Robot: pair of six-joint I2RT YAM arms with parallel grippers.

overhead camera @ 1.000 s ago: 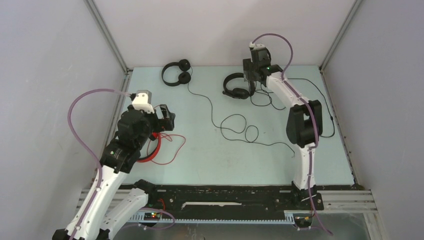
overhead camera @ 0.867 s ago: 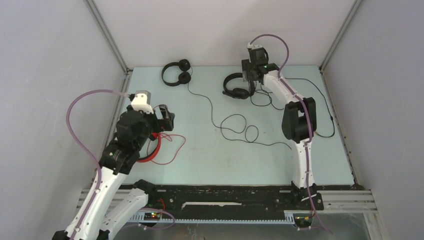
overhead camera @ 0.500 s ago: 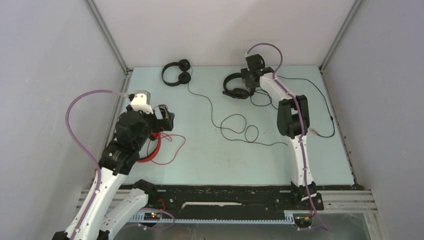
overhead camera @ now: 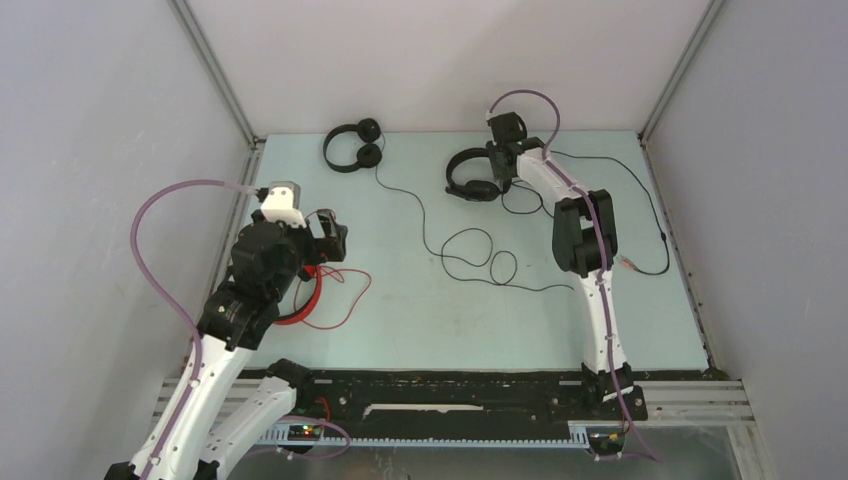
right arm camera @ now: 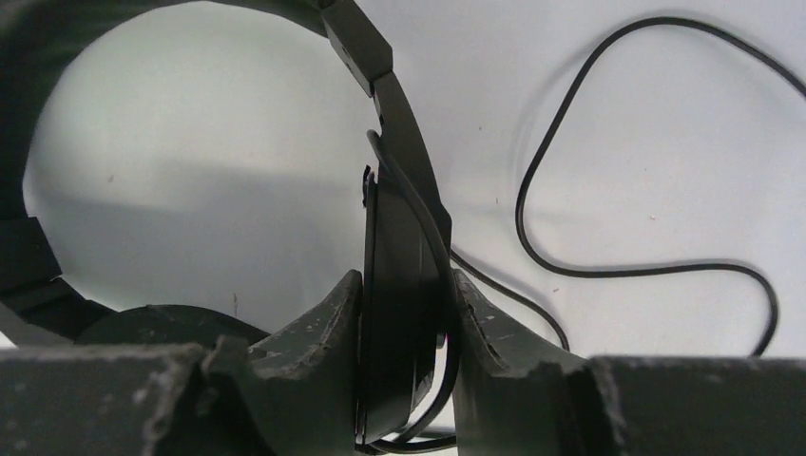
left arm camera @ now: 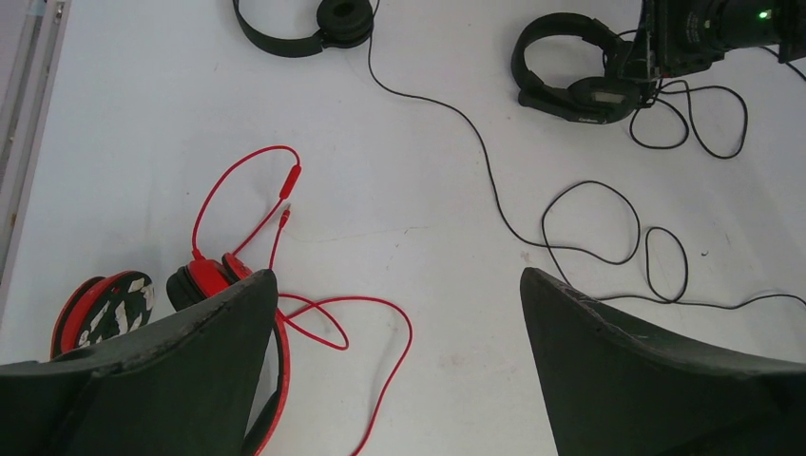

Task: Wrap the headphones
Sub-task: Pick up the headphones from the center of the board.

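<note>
fig. my right gripper (right arm camera: 404, 318) was clamped on a flat earcup of the bulkier black headset (overhead camera: 468, 176), at the far side of the table (overhead camera: 450, 320), right of centre, its thin cable (right arm camera: 519, 214) looping beside it. my left gripper (left arm camera: 394, 290) hung wide open over the red headset (left arm camera: 204, 285), near left, its cord tangled and one cup patterned black and white. the slim black headset (overhead camera: 352, 148) lay at the far edge. a pale strip on the bulkier cup was perhaps a label, too small to read.

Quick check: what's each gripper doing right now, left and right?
Left gripper: open, holding nothing.
Right gripper: closed on the bulky black headset.
</note>
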